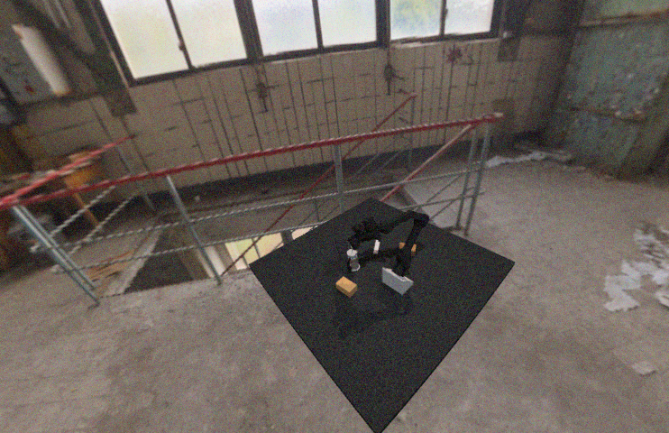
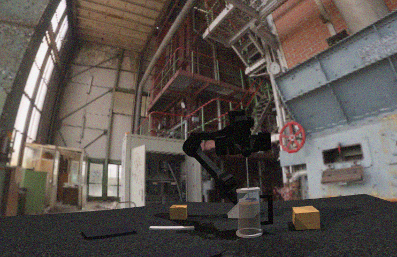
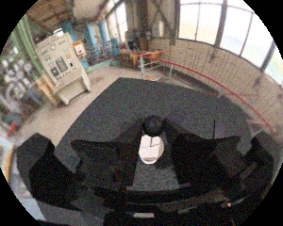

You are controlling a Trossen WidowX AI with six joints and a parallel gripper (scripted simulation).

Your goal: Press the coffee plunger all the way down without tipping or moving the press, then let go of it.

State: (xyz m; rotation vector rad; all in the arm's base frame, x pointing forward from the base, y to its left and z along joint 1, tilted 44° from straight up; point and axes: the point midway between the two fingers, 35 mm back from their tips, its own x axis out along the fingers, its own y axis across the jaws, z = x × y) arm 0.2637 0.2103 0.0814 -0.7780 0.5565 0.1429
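The coffee press (image 1: 353, 261) (image 2: 249, 216) stands upright on the black table top (image 1: 379, 357) (image 2: 38, 233), a clear cylinder with a white lid (image 2: 247, 189) (image 3: 151, 150) and a black handle (image 2: 270, 209). Its thin plunger rod (image 2: 247, 172) rises well above the lid, and the plunger disc shows high inside the cylinder. My gripper (image 2: 246, 150) (image 3: 153, 121) is shut on the round black plunger knob (image 3: 154, 123) at the top of the rod, with one finger on each side. In the top view the knob is too small and dark to make out.
An orange block (image 1: 346, 287) (image 2: 306, 218) stands on the handle side of the press. A second orange block (image 1: 408, 248) (image 2: 178, 212), a white strip (image 1: 376, 247) (image 2: 172, 227) and a dark flat plate (image 2: 108, 233) lie on the other side. A grey wedge (image 1: 395, 281) (image 2: 233, 212) stands near the arm's base.
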